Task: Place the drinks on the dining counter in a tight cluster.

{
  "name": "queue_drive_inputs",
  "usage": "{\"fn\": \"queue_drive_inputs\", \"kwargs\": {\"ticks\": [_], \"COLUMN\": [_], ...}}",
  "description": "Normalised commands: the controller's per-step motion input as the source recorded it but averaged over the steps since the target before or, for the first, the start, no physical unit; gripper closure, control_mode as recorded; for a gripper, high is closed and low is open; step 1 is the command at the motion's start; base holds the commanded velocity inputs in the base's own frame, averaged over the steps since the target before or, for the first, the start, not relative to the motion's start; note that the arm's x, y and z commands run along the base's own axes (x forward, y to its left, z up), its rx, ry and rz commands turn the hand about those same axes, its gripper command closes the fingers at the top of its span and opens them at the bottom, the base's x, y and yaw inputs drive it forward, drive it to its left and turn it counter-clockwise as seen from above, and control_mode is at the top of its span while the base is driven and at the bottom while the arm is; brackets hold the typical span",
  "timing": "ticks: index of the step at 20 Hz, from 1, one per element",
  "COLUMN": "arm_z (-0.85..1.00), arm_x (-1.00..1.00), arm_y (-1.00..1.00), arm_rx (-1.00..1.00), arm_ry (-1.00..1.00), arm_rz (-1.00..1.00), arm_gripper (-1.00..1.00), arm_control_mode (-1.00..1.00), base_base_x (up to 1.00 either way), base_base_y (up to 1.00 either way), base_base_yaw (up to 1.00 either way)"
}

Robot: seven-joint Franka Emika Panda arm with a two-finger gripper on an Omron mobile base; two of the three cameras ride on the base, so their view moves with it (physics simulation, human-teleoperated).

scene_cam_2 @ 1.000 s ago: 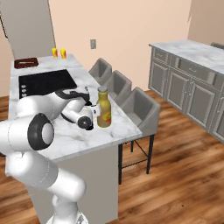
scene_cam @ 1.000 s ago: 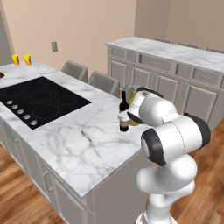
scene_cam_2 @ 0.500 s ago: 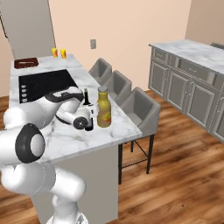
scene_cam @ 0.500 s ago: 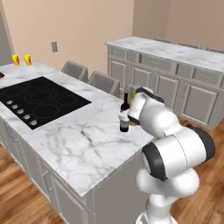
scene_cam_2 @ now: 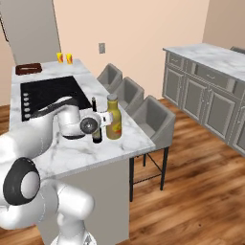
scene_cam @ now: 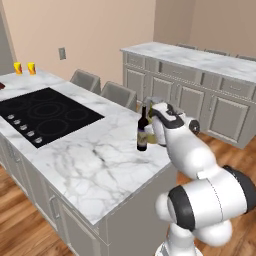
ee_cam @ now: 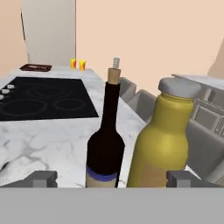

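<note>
Drinks at the near end of the dining surface (scene_cam: 95,165): the dark wine bottle (scene_cam: 142,131) and the tall mustard-yellow bottle (scene_cam_2: 113,124) stand upright just beside each other, close to the edge that faces the stools. Whether they touch cannot be told. Claw (ee_cam: 111,178) sits low in front of the pair, its tips spread wide apart and gripping nothing; in the hand view both bottles rise between the two tips. Two drinks thus appear set down as a cluster. A third, the small water bottle, is not visible beside them, so at least one placement is judged to remain.

Surroundings: black cooktop (scene_cam: 42,116) lies well apart from the bottles toward the far end; two small orange-yellow cups (scene_cam: 24,68) and a dark tray (scene_cam_2: 28,68) occupy the far corner. Grey stools (scene_cam_2: 153,119) line the outer edge. Bare marble around the pair leaves room for another bottle; the arm's own wrist, near the wine bottle, is the main thing that could knock it
</note>
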Motion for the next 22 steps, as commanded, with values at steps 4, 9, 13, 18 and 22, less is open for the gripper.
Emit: {"fn": "queue_drive_inputs", "kwargs": {"ticks": [4,9,13,18,22], "arm_z": [0.5,0.54,0.64,0.04,0.26], "arm_x": [-0.29,-0.73,-0.88,-1.0,-1.0], "arm_y": [-0.2,0.0,0.0,0.0,0.06], "arm_rx": [0.0,0.0,0.01,0.02,0.0], "arm_ry": [0.45,0.33,0.32,0.24,0.13], "arm_rz": [0.0,0.01,0.0,0.0,0.0], "arm_gripper": [-1.0,-1.0,-1.0,-1.0,-1.0], "arm_control_mode": [-1.0,-1.0,-1.0,-1.0,-1.0], "base_base_x": [0.0,0.0,0.0,0.0,0.0], "base_base_y": [0.0,0.0,0.0,0.0,0.0], "base_base_yaw": [0.0,0.0,0.0,0.0,0.0]}}
